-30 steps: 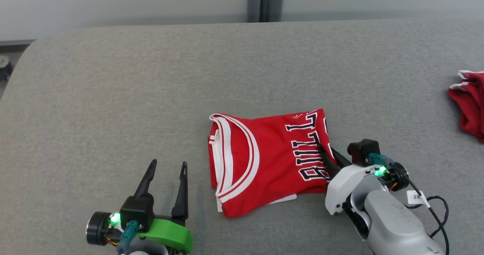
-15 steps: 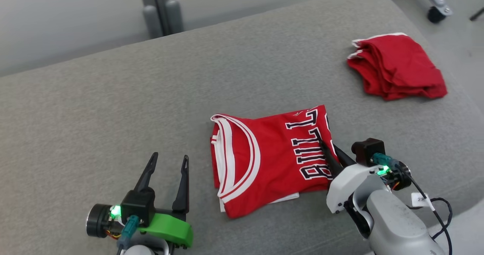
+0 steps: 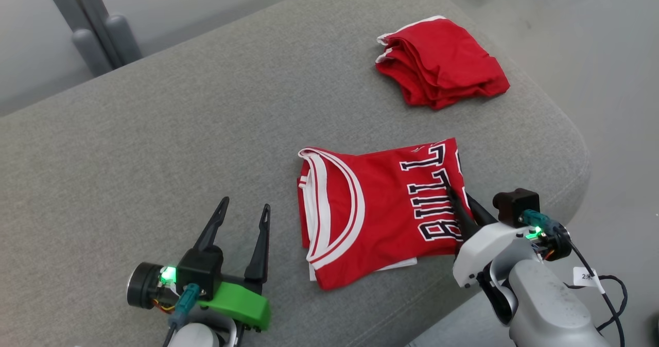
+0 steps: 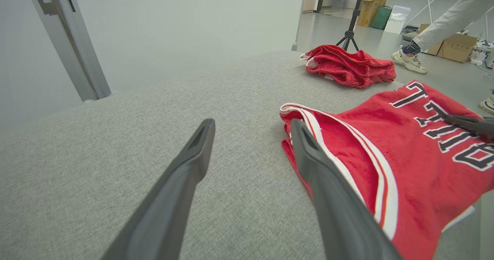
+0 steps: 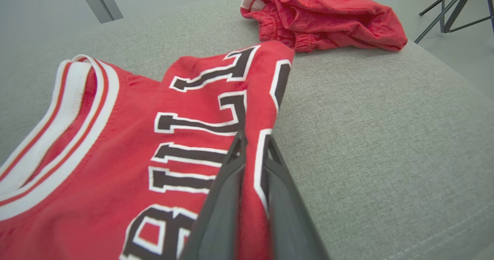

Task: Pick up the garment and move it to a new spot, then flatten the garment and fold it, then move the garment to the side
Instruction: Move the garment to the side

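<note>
One grey cloth-covered table holds two red garments. The jersey, folded into a rough rectangle, lies near the table's front right corner. Its white-striped neckline is turned toward the robot's left, and four black letters, B, U, L, L, run along its right side. The second garment, a crumpled red pile, sits well apart from it, farther back by the table's right edge.

Two grippers show. The right gripper is clenched on the jersey's right edge: in the right wrist view its two dark fingers pinch a fold of the red fabric between them, beside the lettering. The left gripper hangs just left of the jersey, apart from the cloth, its two fingers spread wide with nothing between them.

In the left wrist view, beyond the table, stand one black tripod and a person's shoe below a pale trouser leg.
</note>
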